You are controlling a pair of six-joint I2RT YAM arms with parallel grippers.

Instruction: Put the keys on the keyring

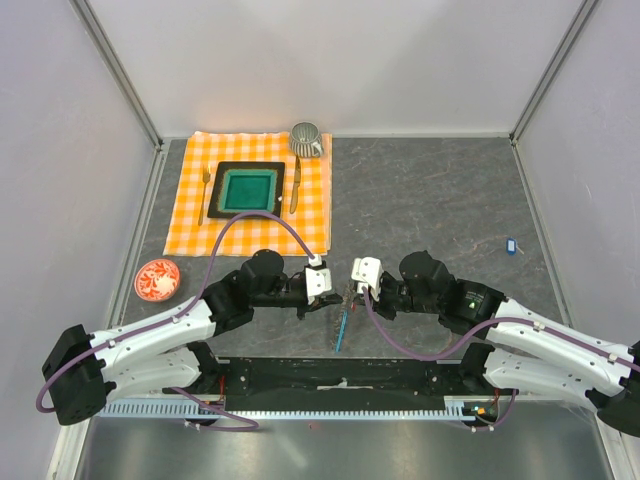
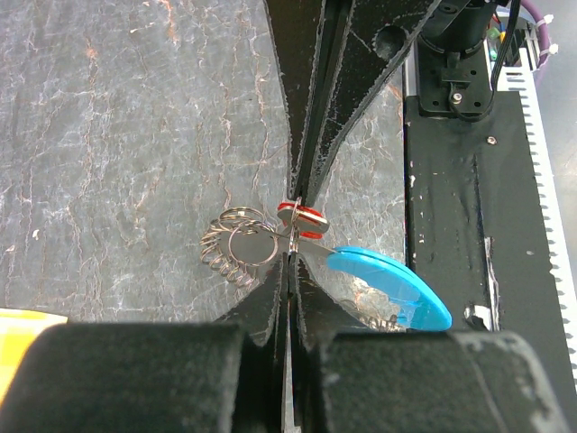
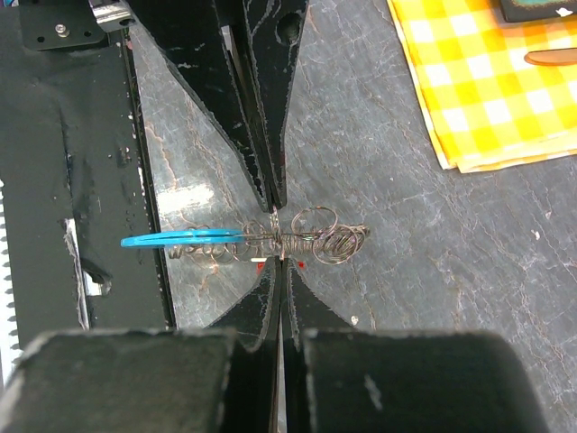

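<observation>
Both grippers meet tip to tip well above the grey table, in front of the arm bases. My left gripper (image 1: 337,293) (image 2: 290,255) is shut on the keyring (image 2: 231,249), a floppy dark wire coil with a light-blue strip (image 2: 389,285) (image 1: 343,323). My right gripper (image 1: 352,291) (image 3: 280,262) is shut on a thin metal ring, with the red key (image 2: 303,216) just below the tips; only slivers of red (image 3: 260,266) show beside its fingertips. The blue key (image 1: 511,244) lies alone on the table at the far right.
An orange checked placemat (image 1: 190,205) at the back left carries a green plate (image 1: 248,189), a fork (image 1: 205,192), a knife (image 1: 295,184) and a metal cup (image 1: 306,138). A red-patterned saucer (image 1: 157,279) sits left of my left arm. A black base plate (image 1: 340,378) runs along the near edge.
</observation>
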